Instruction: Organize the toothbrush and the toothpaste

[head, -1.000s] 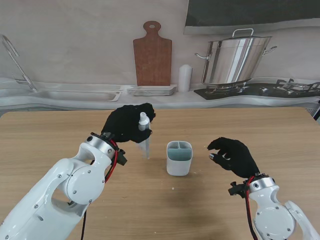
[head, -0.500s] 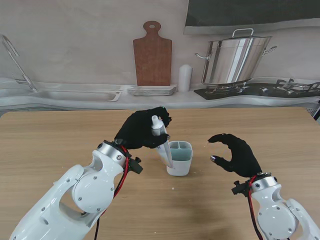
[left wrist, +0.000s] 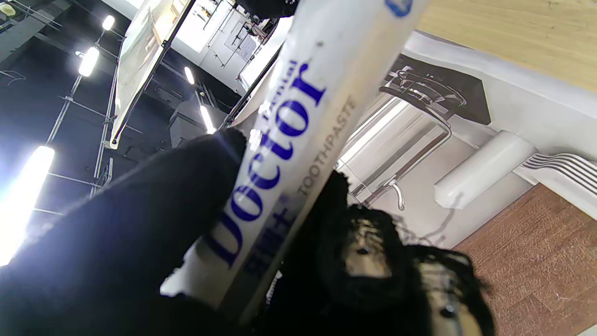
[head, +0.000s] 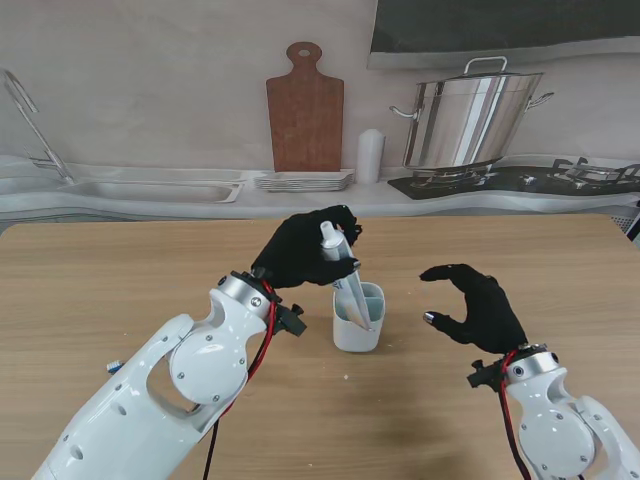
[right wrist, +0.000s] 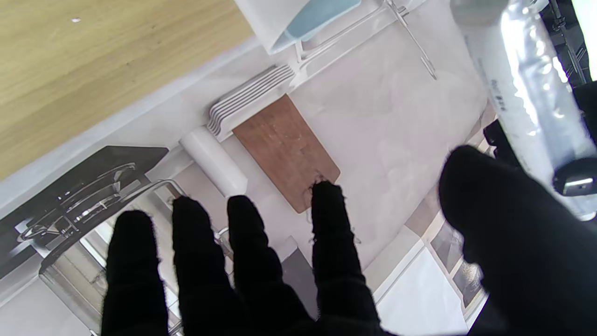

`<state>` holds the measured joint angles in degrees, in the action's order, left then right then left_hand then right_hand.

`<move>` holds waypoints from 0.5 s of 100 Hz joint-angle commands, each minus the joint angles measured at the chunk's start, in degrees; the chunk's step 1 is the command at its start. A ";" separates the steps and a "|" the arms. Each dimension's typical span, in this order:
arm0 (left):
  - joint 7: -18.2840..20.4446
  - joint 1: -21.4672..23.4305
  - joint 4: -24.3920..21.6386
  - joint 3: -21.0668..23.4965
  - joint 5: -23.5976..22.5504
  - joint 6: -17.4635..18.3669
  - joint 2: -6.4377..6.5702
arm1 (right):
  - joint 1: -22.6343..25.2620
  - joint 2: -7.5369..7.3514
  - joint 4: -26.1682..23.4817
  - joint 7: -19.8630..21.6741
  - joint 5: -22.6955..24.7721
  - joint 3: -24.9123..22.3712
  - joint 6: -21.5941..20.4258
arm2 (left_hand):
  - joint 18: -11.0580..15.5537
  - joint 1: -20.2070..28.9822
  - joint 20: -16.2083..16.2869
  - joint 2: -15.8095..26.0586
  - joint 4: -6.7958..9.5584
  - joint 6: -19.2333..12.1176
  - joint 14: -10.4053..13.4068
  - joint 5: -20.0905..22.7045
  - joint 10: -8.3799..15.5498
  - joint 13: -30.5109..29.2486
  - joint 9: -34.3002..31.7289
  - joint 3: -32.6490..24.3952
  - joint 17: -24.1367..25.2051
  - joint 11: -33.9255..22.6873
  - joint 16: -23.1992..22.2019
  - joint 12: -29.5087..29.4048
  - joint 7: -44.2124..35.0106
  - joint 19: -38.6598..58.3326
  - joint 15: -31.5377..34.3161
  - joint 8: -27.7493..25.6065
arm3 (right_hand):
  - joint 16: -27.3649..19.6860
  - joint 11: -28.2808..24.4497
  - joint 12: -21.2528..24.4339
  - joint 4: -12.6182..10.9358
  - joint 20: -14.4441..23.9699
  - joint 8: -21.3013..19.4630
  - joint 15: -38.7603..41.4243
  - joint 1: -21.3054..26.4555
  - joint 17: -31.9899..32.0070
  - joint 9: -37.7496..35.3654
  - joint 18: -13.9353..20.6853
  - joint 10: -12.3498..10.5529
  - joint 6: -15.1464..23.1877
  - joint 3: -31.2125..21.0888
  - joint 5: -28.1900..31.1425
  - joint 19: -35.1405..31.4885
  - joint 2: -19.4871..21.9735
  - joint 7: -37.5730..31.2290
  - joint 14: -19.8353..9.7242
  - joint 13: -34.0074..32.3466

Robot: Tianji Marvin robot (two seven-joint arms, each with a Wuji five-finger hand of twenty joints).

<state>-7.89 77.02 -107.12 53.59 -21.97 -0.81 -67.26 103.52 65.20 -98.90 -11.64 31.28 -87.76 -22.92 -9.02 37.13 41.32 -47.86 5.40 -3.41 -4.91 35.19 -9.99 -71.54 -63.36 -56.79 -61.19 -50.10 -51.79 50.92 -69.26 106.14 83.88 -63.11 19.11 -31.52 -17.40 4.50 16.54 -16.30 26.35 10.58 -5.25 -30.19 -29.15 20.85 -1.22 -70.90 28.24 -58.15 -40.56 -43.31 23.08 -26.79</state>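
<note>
My left hand is shut on a white toothpaste tube with blue lettering, held cap up and tilted. The tube's lower end is over the front rim of the pale holder cup at mid-table. The left wrist view shows the toothpaste tube pinched between black-gloved fingers. To the right of the cup my right hand hovers open, its fingers curled and holding nothing. The right wrist view shows its spread fingers, the toothpaste tube and the cup beyond. A toothbrush partly shows by my left arm.
Along the back printed wall are a cutting board, stacked plates, a white canister, a steel pot on a stove and a sink. The blue-tipped toothbrush lies by my left arm.
My left hand carried the toothpaste tube rightward from left of the cup to over it, and its lower end came over the cup's front rim. The right hand stayed nearly still.
</note>
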 commanded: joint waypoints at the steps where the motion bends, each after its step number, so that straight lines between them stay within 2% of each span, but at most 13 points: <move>1: 0.02 -0.28 -0.81 -0.10 -0.09 -0.16 -0.92 | 0.39 0.06 -0.01 0.71 0.36 -0.01 -0.23 | 8.09 6.00 0.77 7.72 4.97 -1.29 3.64 1.64 -0.08 -1.38 -7.39 -7.12 -1.52 -7.91 0.50 -1.28 -4.92 10.97 4.34 -0.27 | -1.30 -0.44 -0.11 0.63 -0.72 0.01 0.27 -2.14 0.58 1.16 0.54 -1.17 -0.30 0.76 -0.98 0.36 -1.27 -0.27 -1.57 0.50; 27: -1.87 -0.38 -1.51 -0.76 0.41 -0.57 -1.56 | 0.56 0.03 -0.05 0.99 0.12 0.07 -0.59 | 8.25 6.03 0.82 7.70 5.02 -1.05 3.87 1.51 -0.09 -1.35 -7.60 -7.00 -1.54 -8.59 1.06 -1.82 -5.31 11.34 5.01 0.12 | -1.39 -0.43 -0.01 0.65 -0.89 0.11 0.39 -2.43 0.37 1.21 0.20 -1.00 -0.34 1.02 -0.52 0.14 -0.93 -0.20 -1.39 0.25; 50: -2.64 -1.41 -1.21 -1.17 0.64 -2.28 -2.00 | 0.71 0.01 -0.12 1.00 0.21 0.07 -0.70 | 8.34 6.16 0.87 7.74 4.90 -0.73 3.96 1.28 -0.07 -1.36 -7.79 -6.77 -1.57 -9.05 1.33 -2.08 -5.40 11.59 5.47 0.56 | -1.42 -0.55 -0.02 0.58 -1.03 0.19 0.48 -2.43 0.36 1.36 0.14 -0.83 -0.64 1.11 -0.30 0.06 -0.81 -0.10 -1.29 0.20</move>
<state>-11.20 76.27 -107.25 52.19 -21.63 -2.62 -68.53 103.61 65.08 -98.88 -11.40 31.23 -87.74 -23.47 -9.02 37.11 41.32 -47.25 5.40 -3.41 -5.18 35.18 -10.00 -71.60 -63.88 -56.68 -61.33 -50.92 -51.45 50.75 -69.99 106.34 85.06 -62.65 19.09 -31.57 -17.40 4.50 15.95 -16.24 26.78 10.55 -5.25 -30.18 -29.16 20.85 -1.49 -70.89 28.24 -58.14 -40.56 -43.31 23.08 -26.79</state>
